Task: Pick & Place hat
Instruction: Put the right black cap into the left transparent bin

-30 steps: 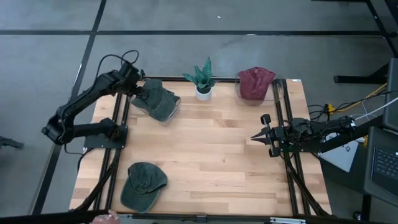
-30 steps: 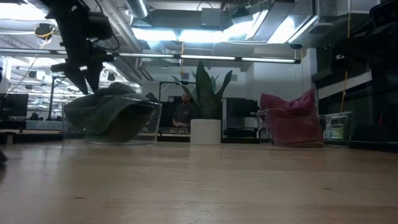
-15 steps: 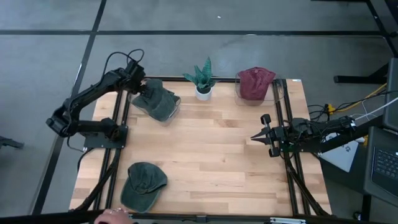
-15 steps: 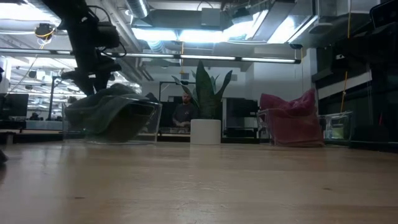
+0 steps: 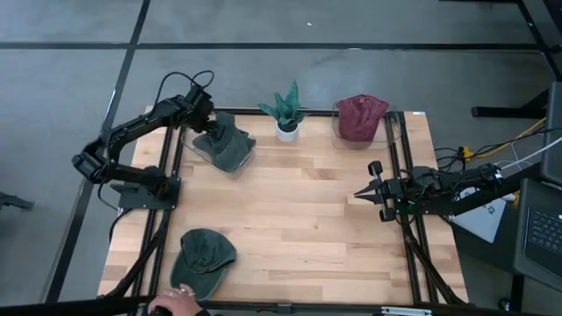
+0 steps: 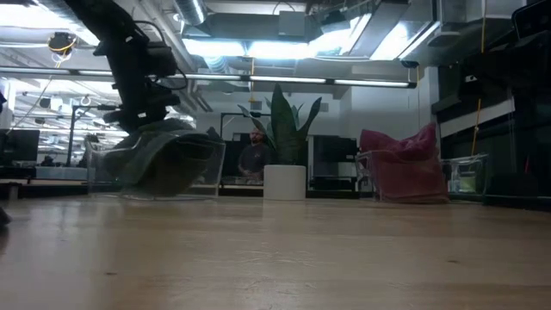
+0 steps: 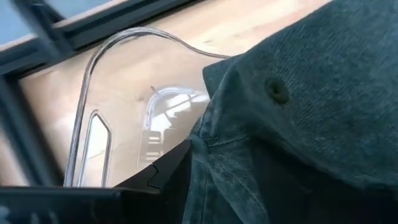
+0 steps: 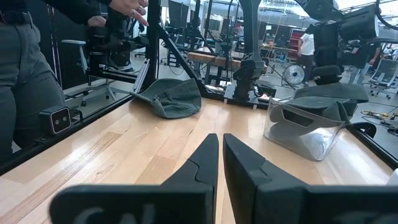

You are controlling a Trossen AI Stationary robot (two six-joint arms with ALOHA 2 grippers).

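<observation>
Reaching down to a dark green cloth cap (image 5: 225,143) in the clear plastic bin (image 5: 203,151), the left gripper (image 5: 205,121) is part open.

Open workshop around my light wooden desk (image 5: 299,219), on a grey floor (image 5: 263,22).
Beyond the desk I see long ceiling lights (image 6: 284,43), a person (image 6: 255,155) far back, and another person (image 8: 28,74) standing beside a workbench (image 8: 214,59).
</observation>
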